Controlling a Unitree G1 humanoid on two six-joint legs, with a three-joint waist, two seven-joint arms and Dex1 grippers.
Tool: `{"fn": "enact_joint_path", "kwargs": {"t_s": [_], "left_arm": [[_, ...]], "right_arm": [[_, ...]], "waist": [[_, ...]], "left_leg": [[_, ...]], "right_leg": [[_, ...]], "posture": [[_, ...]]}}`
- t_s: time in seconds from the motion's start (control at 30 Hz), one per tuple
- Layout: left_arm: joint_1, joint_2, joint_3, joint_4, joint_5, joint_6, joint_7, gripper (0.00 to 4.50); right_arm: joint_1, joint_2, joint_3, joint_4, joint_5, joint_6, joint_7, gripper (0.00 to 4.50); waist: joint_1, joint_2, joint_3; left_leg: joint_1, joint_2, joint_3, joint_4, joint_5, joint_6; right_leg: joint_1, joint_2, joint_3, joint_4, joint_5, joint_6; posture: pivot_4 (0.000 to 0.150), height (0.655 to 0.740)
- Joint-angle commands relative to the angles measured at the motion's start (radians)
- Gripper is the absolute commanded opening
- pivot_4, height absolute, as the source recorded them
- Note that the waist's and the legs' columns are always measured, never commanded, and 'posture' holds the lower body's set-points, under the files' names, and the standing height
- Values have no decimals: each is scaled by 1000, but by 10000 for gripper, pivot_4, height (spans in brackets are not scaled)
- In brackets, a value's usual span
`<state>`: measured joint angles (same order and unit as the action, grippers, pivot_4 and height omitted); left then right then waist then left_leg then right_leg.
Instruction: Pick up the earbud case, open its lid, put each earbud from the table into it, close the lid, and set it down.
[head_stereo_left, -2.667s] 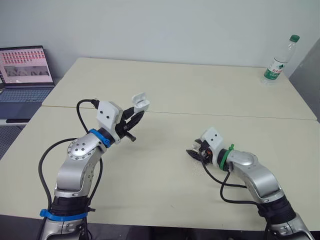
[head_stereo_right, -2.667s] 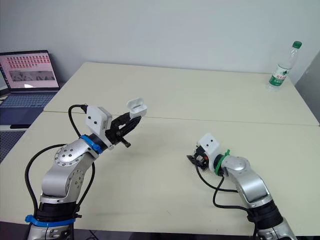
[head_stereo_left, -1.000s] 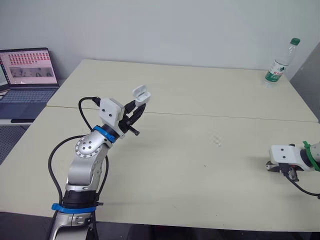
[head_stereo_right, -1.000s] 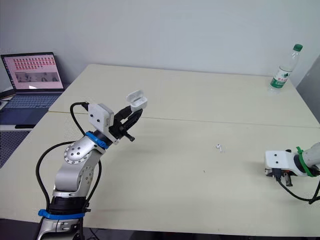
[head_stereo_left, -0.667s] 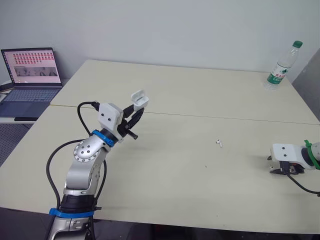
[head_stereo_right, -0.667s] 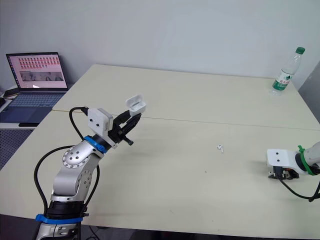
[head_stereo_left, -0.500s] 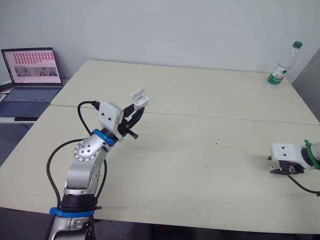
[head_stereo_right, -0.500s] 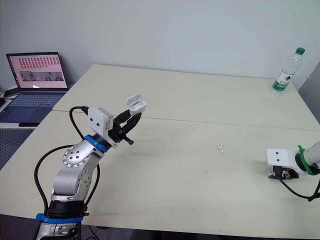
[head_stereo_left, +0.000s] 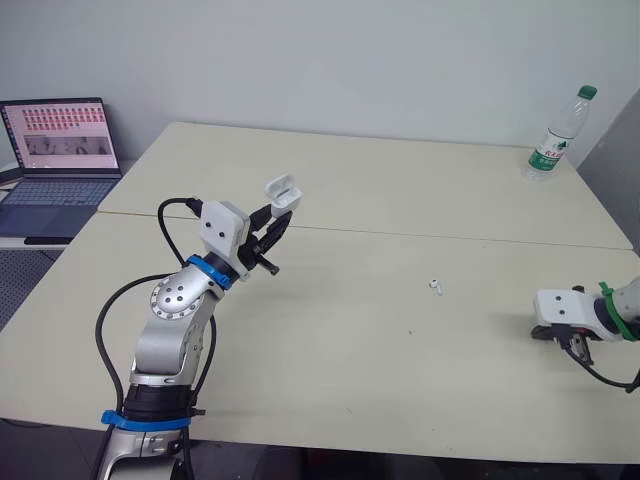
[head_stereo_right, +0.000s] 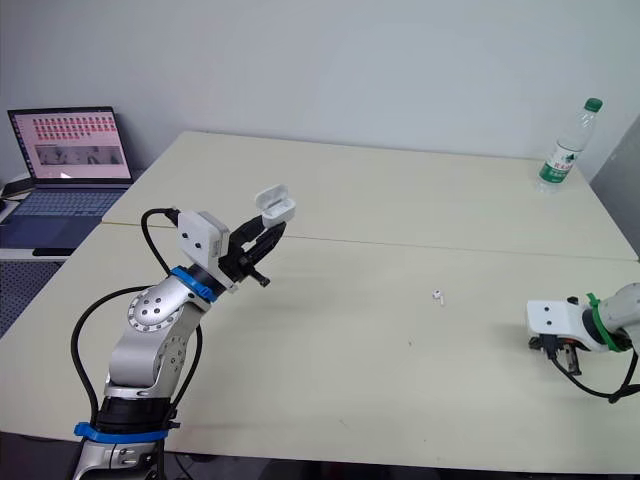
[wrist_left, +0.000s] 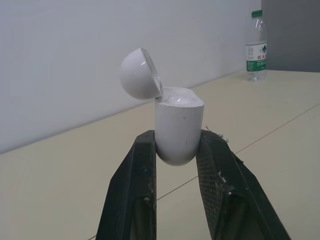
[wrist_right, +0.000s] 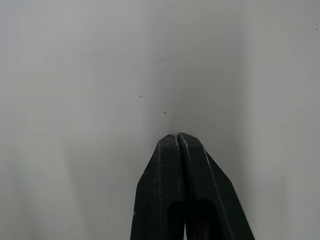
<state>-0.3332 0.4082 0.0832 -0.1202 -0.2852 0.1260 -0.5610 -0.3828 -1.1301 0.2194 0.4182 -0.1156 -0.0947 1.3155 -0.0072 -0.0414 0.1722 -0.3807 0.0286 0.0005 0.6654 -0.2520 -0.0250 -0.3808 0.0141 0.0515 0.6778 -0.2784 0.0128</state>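
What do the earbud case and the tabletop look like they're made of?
The earbud case is probably hard, glossy white plastic; soft highlights run over its rounded shell and open lid. The tabletop looks like matte beige laminate or painted board, flat colour without glare; which one I cannot tell.

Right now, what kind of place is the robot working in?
Probably an office or lab: wide pale beige tables, an open dark laptop, a clear plastic green-capped water bottle.
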Motion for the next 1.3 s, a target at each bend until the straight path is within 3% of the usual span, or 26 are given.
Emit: {"fn": "enact_joint_path", "kwargs": {"t_s": [0.03, 0.33, 0.37, 0.47, 0.6, 0.77, 0.93, 1.13, 1.3], "left_arm": [[-2, 7, 4, -52, -6, -10, -7, 7623], [-1, 10, 7, -46, -6, -10, -21, 7623], [-1, 8, 5, -46, -5, -11, -20, 7623], [0, 4, 2, -47, -5, -10, -20, 7623], [3, 1, 1, -44, -5, -13, -20, 7623], [4, -8, -1, -43, -1, -20, -11, 7623], [1, -17, -5, -41, 4, -23, -7, 7623], [0, -11, 0, -38, 1, -21, -13, 7623], [-3, -9, -1, -40, 0, -17, -15, 7623]], "right_arm": [[-43, 38, -9, -47, 17, 101, 19, 226], [-55, 28, -54, -221, 120, 352, 106, 226], [-61, 25, -54, -219, 122, 358, 107, 1868], [-66, -1, -48, -207, 104, 324, 118, 9034], [-46, -59, -38, -156, 43, 160, 96, 24340], [-26, -73, -41, -141, 23, 160, 72, 42676], [-15, -56, -42, -122, 14, 194, 38, 42676], [-5, -54, -35, -106, 2, 178, 15, 21363], [0, -46, -30, -90, -3, 169, 2, 21363]], "waist": [[-5, 0, 0], [-20, 6, 4], [-20, 6, 4], [-20, 6, 4], [-21, 9, 6], [-22, 9, 6], [-23, 9, 6], [-22, 9, 6], [-23, 9, 6]], "left_leg": [[0, 0, 0, 0, 0, 0], [-3, 0, 1, -3, 0, 0], [-4, -1, 1, -3, 0, 0], [-4, -1, 1, -3, 0, 0], [-4, -1, 2, -3, 0, 0], [-4, -1, 3, -3, 0, 0], [-4, -1, 5, -3, 0, 0], [-4, -1, 5, -3, 0, 0], [-4, -1, 5, -3, 0, 0]], "right_leg": [[0, 0, 2, 0, 0, 0], [-6, 1, 5, 2, 0, -1], [-6, 1, 5, 2, 1, -2], [-7, 1, 6, 2, 1, -2], [-7, 1, 7, 2, -1, 1], [-7, 1, 8, 2, -1, 1], [-8, 2, 9, 2, -1, 1], [-8, 2, 10, 2, -1, 1], [-8, 2, 10, 2, -1, 1]], "posture": [[1500, 7400], [1500, 7400], [1500, 7400], [1500, 7400], [1500, 7400], [1500, 7400], [1500, 7400], [1500, 7400], [1500, 7400]]}}
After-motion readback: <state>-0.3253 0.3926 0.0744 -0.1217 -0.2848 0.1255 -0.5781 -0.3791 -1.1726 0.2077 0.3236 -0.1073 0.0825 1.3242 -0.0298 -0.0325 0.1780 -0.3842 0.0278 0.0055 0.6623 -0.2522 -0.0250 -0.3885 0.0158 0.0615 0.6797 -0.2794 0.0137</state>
